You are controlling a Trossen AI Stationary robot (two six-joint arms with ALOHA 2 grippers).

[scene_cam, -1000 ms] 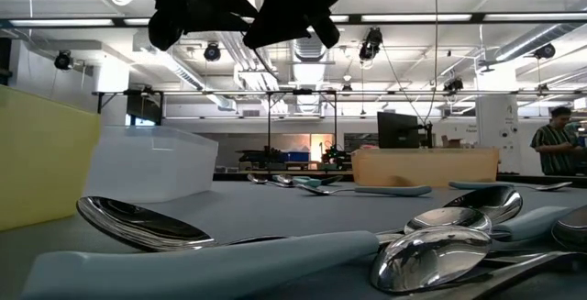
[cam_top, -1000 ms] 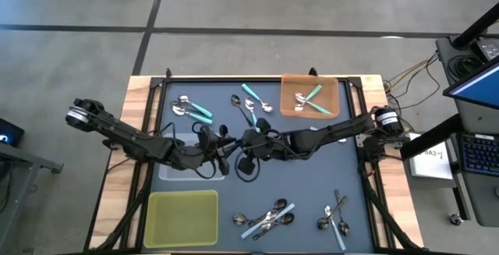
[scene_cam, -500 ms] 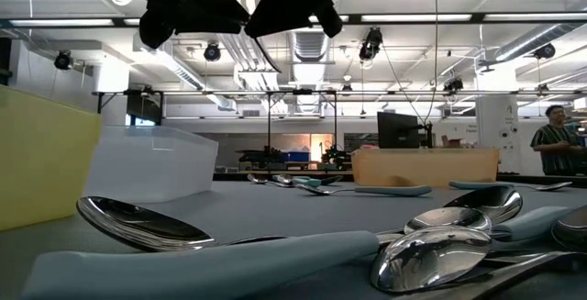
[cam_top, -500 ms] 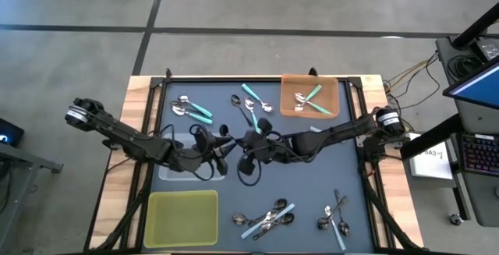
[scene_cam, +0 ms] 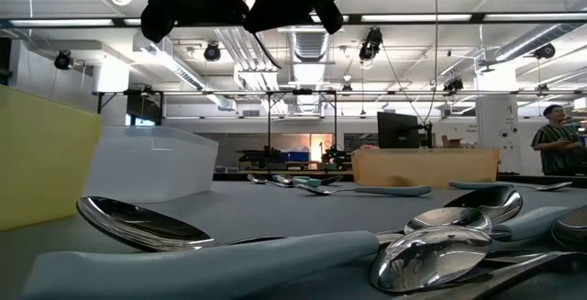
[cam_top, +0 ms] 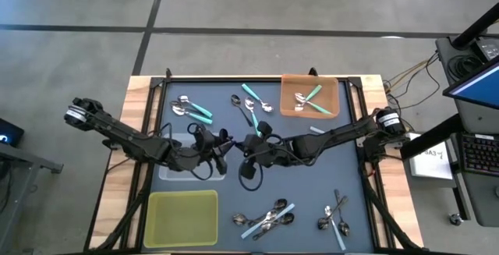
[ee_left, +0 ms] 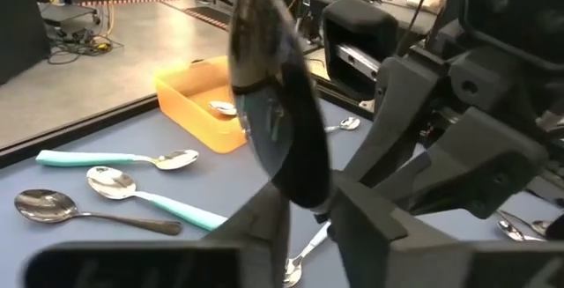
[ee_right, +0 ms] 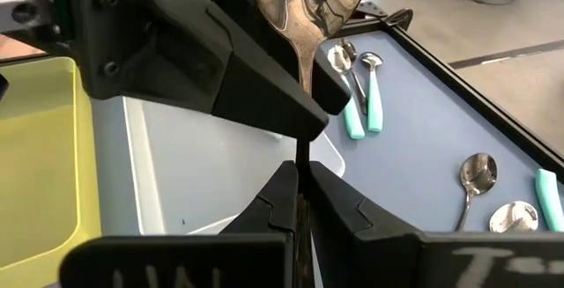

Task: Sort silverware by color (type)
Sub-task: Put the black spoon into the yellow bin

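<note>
Both arms had barely shifted from a second before, meeting mid-tabletop for a handover. Left claw was closing on the one dark spoon that right claw pinched, held at the clear tray's 3 o'clock edge.

We are in a large robotics lab: exposed ducts and strip lights hang overhead, with monitors and a person beyond the counter.
</note>
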